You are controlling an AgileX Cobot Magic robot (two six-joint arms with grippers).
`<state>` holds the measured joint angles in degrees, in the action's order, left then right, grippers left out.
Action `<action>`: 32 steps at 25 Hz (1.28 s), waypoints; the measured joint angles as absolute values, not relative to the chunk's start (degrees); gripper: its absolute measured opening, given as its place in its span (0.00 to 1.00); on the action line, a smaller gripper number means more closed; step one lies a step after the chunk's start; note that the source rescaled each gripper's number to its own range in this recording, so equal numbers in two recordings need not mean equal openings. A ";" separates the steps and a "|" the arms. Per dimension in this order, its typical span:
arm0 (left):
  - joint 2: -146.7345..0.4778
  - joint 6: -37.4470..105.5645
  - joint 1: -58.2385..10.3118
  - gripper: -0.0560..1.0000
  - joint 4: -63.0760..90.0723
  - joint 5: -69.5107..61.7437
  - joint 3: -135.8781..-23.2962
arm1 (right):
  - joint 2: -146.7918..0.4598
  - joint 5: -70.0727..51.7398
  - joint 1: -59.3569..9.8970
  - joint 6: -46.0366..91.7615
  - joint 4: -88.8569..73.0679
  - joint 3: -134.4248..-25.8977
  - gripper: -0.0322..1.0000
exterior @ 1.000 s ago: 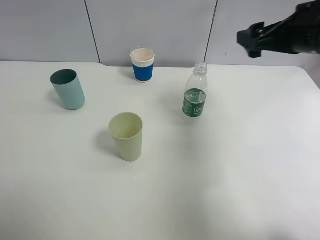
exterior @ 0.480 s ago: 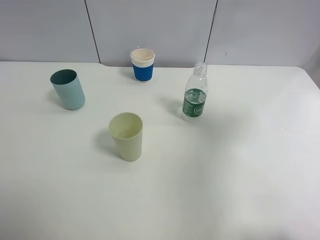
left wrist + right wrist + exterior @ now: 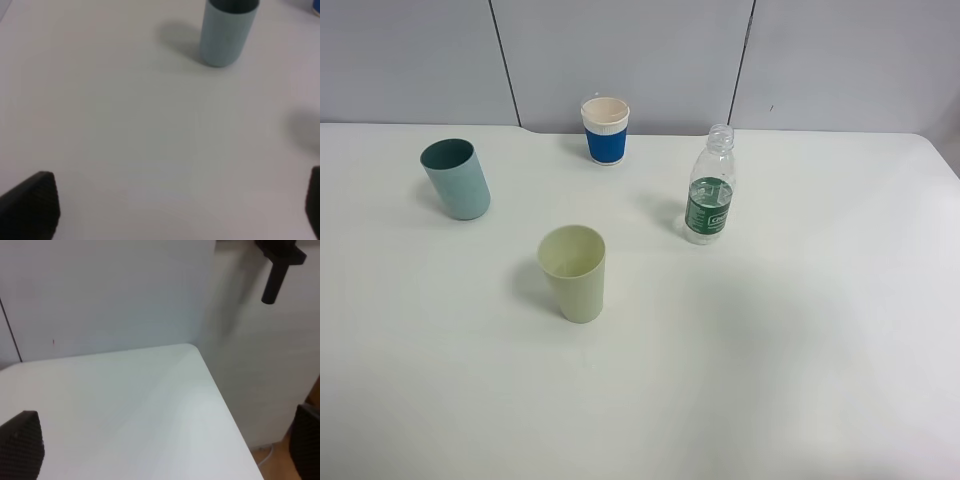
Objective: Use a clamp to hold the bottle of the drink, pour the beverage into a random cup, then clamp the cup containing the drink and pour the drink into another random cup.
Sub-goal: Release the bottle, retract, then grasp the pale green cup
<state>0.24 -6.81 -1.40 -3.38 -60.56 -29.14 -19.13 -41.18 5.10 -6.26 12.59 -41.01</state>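
Two hands are being held spread wide, gripping nothing: the left hand (image 3: 172,205) over the white surface (image 3: 800,350) near the teal cup (image 3: 227,32), the right hand (image 3: 164,445) above a corner of it. The bottle (image 3: 710,190) is being shown upright and uncapped, apart from the pale yellow-green cup (image 3: 574,272). Grey wall panels (image 3: 620,50) are being seen behind.

Open table (image 3: 820,330) all round the bottle (image 3: 710,190); paper cup (image 3: 606,130) seemingly nearest obstacle
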 joint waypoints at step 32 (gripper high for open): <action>0.24 -6.79 -1.40 1.00 -3.38 -60.56 -29.14 | 0.14 -61.09 -5.82 0.47 7.67 -28.78 1.00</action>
